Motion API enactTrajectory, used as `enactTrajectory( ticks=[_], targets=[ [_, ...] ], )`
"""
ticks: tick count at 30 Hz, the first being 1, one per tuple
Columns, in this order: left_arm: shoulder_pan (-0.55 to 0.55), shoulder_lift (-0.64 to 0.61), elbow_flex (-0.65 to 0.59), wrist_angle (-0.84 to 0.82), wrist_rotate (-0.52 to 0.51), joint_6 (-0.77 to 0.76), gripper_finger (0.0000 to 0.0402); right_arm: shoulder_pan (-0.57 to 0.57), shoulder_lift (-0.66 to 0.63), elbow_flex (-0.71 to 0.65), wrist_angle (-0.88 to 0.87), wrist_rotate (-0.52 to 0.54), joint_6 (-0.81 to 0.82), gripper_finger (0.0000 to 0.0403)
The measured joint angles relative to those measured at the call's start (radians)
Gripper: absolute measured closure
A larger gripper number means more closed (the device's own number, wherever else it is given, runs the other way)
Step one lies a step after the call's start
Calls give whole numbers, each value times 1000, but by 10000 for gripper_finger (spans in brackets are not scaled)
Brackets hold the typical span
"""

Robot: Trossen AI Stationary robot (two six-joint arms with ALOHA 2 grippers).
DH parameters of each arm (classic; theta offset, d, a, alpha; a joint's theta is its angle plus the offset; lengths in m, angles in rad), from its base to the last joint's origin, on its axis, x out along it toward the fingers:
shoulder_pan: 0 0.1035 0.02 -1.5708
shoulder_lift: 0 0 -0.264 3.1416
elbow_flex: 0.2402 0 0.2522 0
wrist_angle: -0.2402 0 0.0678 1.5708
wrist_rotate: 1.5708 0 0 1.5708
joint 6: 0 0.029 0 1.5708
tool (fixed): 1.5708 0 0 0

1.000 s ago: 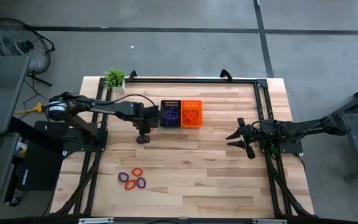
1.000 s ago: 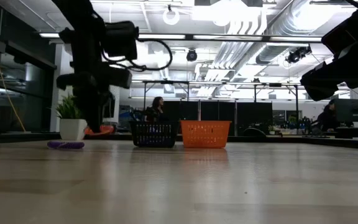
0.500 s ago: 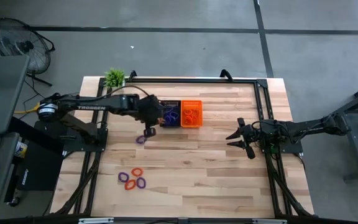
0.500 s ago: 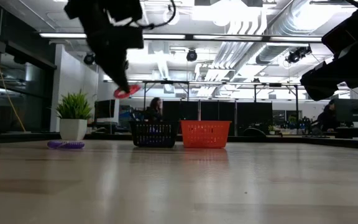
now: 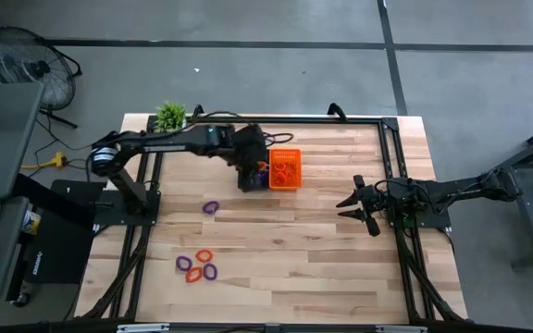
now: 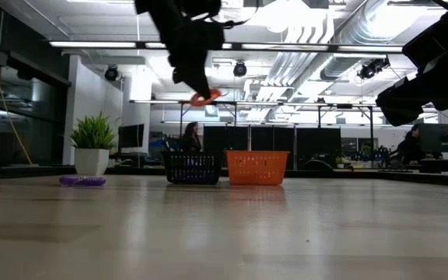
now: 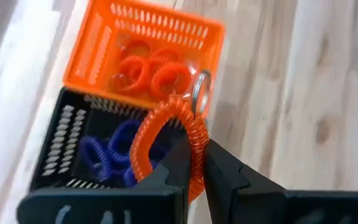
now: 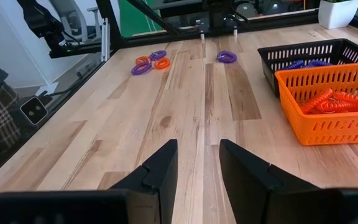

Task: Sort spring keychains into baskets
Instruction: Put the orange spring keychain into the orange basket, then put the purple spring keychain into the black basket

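From above, the left gripper (image 5: 249, 174) hangs over the black basket (image 5: 259, 171), next to the orange basket (image 5: 285, 169) near the table's (image 5: 322, 268) far edge, a position that looks chosen to carry its load on to the matching bin. One purple keychain (image 5: 211, 206) lies alone on the boards, and a cluster of purple and orange-red keychains (image 5: 197, 266) waits nearer the front edge. The right gripper (image 5: 353, 207) is parked well apart at the table's right side. At table height, the orange-red keychain (image 6: 204, 98) rides high in the air above the two baskets, its loop seen nearly edge-on and roughly level, beside a potted plant (image 6: 92, 145). The left wrist camera shows the fingers (image 7: 176, 163) pinched narrowly on the coil, the loop lying roughly flat between them, its long axis running away from the gripper toward the baskets, with a metal split ring (image 7: 201, 92) at its far end; purple coils fill the black basket and orange ones the orange. The right wrist camera shows that arm's fingers (image 8: 160, 171) parted and holding nothing.
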Motion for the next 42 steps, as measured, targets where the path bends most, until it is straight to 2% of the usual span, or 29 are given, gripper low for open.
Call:
enactTrajectory(
  ticks=[4,11,16,23,32,42],
  targets=[
    [15,94,110,-54,66,-78,376,0,0,0,0,0,0,289],
    [36,231,240,-40,174,-187,376,0,0,0,0,0,0,289],
    [49,305,287,8,220,-220,376,0,0,0,0,0,0,289],
    [82,360,293,86,291,-302,376,0,0,0,0,0,0,289],
    [122,385,287,97,265,-368,369,0,0,0,0,0,0,289],
    [145,381,291,106,192,-370,277,0,0,0,0,0,0,289]
  ],
)
